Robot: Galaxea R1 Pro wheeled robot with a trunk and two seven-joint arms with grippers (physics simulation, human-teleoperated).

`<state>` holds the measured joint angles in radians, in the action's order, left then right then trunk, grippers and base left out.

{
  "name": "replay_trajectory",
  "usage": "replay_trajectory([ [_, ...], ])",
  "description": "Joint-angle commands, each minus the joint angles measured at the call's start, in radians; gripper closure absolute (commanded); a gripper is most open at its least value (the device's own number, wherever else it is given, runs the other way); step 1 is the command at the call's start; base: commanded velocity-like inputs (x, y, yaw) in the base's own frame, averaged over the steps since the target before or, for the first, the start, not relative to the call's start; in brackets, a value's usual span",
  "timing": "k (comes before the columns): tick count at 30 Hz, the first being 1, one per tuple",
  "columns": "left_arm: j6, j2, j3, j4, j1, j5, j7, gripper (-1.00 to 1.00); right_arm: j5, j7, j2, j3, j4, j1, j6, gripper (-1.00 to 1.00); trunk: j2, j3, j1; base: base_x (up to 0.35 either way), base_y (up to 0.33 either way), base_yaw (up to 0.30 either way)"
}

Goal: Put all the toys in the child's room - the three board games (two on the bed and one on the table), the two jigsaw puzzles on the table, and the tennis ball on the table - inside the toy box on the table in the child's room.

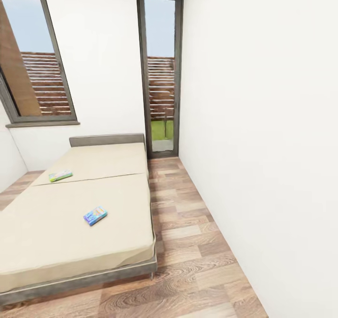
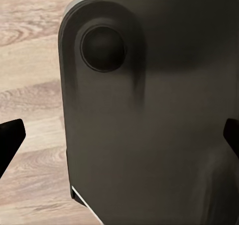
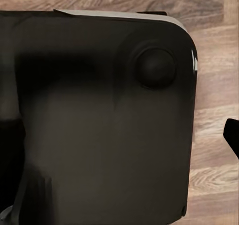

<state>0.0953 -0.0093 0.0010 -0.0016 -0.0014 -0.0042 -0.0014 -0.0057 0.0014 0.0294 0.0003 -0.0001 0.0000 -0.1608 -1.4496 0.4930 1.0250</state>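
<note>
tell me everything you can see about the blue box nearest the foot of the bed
The blue box is a small flat rectangular game box with a blue edge and a multicoloured printed top; the print is too small to read. It looks like cardboard. It lies flat and closed, turned at an angle, on the bare beige mattress, near its right side. Nothing else touches it.

Dark grey rounded base panel (image 2: 149, 125), round boss, pale edge trim, black fingertips (image 2: 10, 138)

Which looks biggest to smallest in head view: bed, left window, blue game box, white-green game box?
1. bed
2. left window
3-4. blue game box and white-green game box: look alike; the blue one is nearer the camera, so no ranking.
</note>
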Motion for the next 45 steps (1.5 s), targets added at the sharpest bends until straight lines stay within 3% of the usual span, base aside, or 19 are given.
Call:
replay_trajectory([
  [1, 0.003, 0.0, 0.001, 0.0, 0.0, 0.0, 0.0, -1.0, 0.003, 0.001, 0.001, 0.001, 0.0, 0.0, -0.009, -1.0, 0.0, 0.001, 0.0, 0.0, 0.0, 0.008],
  [10, 0.003, 0.0, -0.001, 0.0, 0.0, 0.0, 0.0, -1.0, -0.001, -0.008, 0.011, -0.001, 0.0, 0.0, 0.002, -1.0, 0.0, 0.001, 0.0, 0.0, 0.0, 0.144],
  [45, 0.003, 0.0, -0.002, 0.0, 0.0, 0.0, 0.0, -1.0, 0.008, -0.018, 0.012, 0.0, 0.0, 0.0, -0.008, -1.0, 0.0, 0.001, 0.0, 0.0, 0.0, 0.273],
])
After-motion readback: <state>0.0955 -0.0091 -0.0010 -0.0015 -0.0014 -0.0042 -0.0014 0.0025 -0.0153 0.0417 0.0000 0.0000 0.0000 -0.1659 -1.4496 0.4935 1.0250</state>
